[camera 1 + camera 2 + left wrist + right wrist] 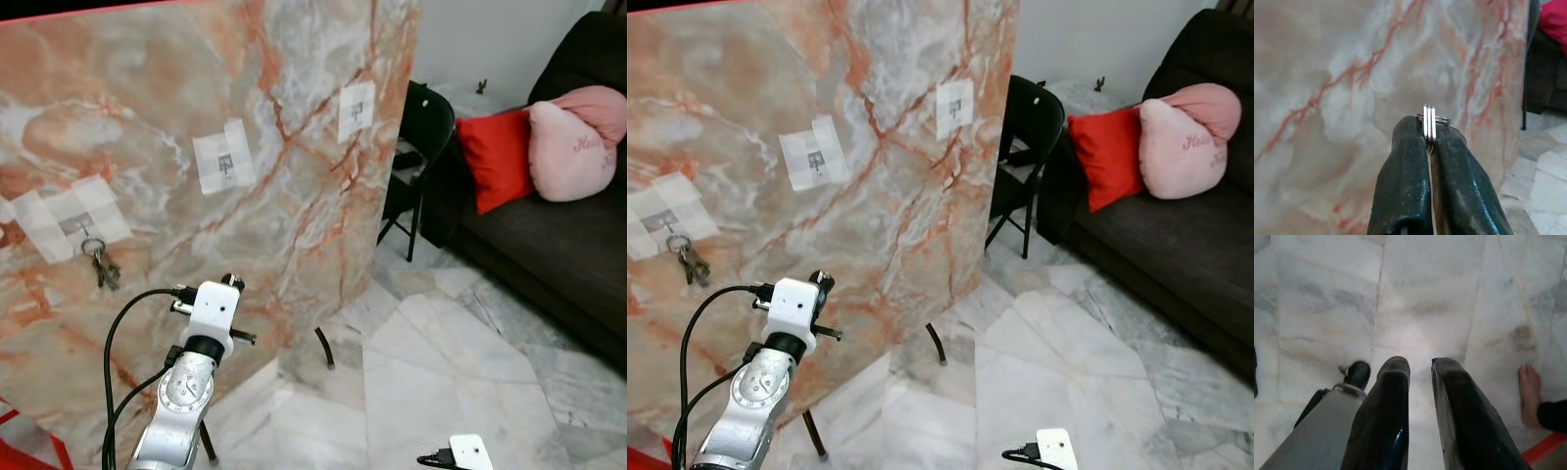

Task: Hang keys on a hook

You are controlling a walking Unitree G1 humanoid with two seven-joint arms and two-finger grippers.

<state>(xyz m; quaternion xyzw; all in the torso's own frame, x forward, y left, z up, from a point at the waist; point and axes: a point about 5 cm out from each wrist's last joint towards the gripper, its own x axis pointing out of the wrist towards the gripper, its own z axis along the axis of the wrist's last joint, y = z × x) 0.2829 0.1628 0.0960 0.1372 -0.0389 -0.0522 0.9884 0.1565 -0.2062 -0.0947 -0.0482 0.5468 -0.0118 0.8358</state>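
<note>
Key ring (1429, 120), thin bright metal, pinched by left end effector (1428, 139) before marble board (294, 117); keys hidden. Right end effector (1420, 367) slightly spread.

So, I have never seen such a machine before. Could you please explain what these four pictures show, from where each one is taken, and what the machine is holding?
This is a humanoid robot with two arms, each ending in a gripper of two black fingers. The two wide pictures come from cameras in its head, looking forward and down. They show a tall marble-patterned board with three taped-on hooks; a bunch of keys already hangs on the leftmost hook. The middle hook and right hook are free. Beside the board stand a black chair and a dark sofa with red and pink cushions.

The other two pictures come from cameras on the wrists. The left gripper, raised toward the board, is shut on a metal key ring. The right gripper hangs idle, open, over the marble floor, near a person's bare foot.
</note>
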